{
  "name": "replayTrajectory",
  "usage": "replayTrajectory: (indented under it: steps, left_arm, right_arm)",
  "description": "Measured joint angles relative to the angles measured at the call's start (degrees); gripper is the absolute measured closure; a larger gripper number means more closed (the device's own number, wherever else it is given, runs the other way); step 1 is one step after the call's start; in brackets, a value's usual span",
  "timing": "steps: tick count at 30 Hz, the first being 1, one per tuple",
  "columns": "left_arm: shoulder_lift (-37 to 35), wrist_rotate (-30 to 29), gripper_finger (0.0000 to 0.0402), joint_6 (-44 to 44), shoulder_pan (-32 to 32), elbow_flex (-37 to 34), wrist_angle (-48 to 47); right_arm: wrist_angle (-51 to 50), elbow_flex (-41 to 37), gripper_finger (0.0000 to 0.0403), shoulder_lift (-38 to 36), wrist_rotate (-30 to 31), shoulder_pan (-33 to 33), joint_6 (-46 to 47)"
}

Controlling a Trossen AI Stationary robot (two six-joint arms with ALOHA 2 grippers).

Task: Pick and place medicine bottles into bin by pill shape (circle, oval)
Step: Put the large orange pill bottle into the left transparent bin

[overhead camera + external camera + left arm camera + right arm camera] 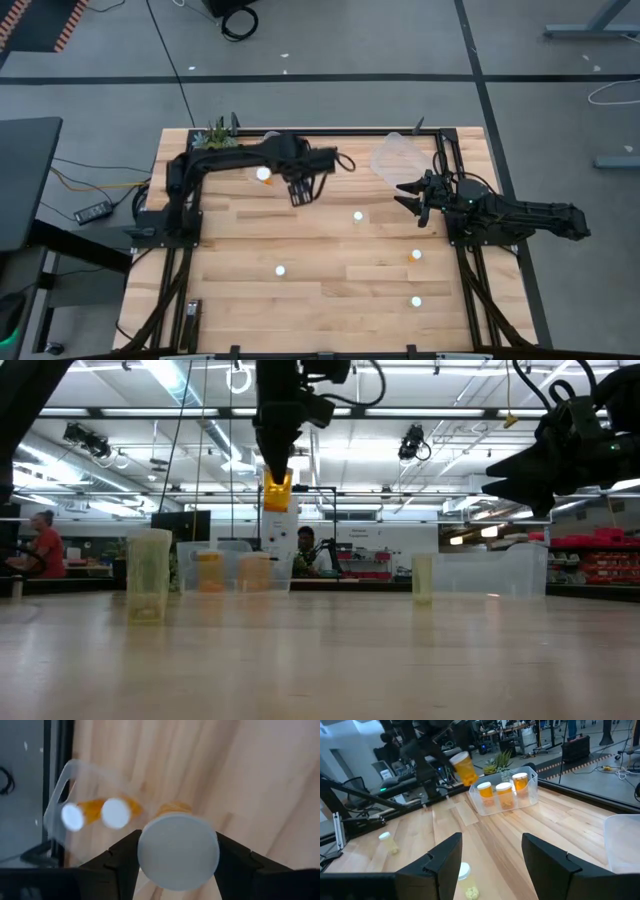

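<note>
1. Left gripper (175, 857) raised above the worktop (330, 290), fingers (122, 855) clamped on a white-capped medicine bottle (178, 851), just beside the clear bin (507, 795) holding three bottles.
2. Right gripper (492, 857) hovering near the second bin (405, 155), fingers apart, holding nothing.
3. Other bottles (280, 269) scattered upright across the worktop.

left pincer (300, 192) holds a bottle (277, 491) above the table (320, 290), beside the left bin (530, 795).

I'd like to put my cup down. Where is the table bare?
The near left corner of the table is bare, left of the loose bottle. Crowded: the back edge with both tubs and the right side's scattered bottles.
</note>
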Motion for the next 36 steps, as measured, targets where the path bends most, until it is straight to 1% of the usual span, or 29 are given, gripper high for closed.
replayTrajectory:
  steps: [6,12,18,20,22,26,30,32,36]
  left_arm:
    - [-0.71,0.01,0.0186,0.12,3.91,-0.01,-2.32]
    - [-1.08,0.04,0.0195,0.97,5.48,-0.02,-3.28]
    - [-1.08,0.05,0.0188,2.90,6.49,-0.05,-1.40]
    - [-1.17,0.04,0.0189,3.18,6.77,-1.09,-0.15]
    - [-2.04,0.51,0.0193,3.46,7.24,-3.89,1.42]
    - [-5.68,1.53,0.0193,4.71,8.34,-12.24,5.38]
    - [-11.80,1.99,0.0187,4.88,9.98,-19.81,13.82]
    - [-14.57,4.00,0.0187,4.44,11.12,-22.85,16.61]
    - [-17.05,7.00,0.0191,0.98,12.77,-27.18,17.57]
  right_arm:
    - [0.02,0.00,0.0189,0.03,0.00,-0.01,0.00]
    - [0.04,0.00,0.0189,0.10,0.00,0.00,0.00]
    - [0.07,0.00,0.0189,0.10,0.00,-0.01,0.00]
    - [0.07,0.00,0.0189,0.11,0.00,-0.01,0.00]
    - [0.07,0.00,0.0189,0.12,0.00,0.00,0.00]
    - [0.09,0.00,0.0189,0.12,0.00,0.01,0.00]
    - [0.09,0.00,0.0189,0.12,0.00,0.00,0.00]
    - [0.09,0.00,0.0189,0.12,0.00,0.01,0.00]
    - [0.11,0.00,0.0189,0.14,0.00,0.00,0.00]
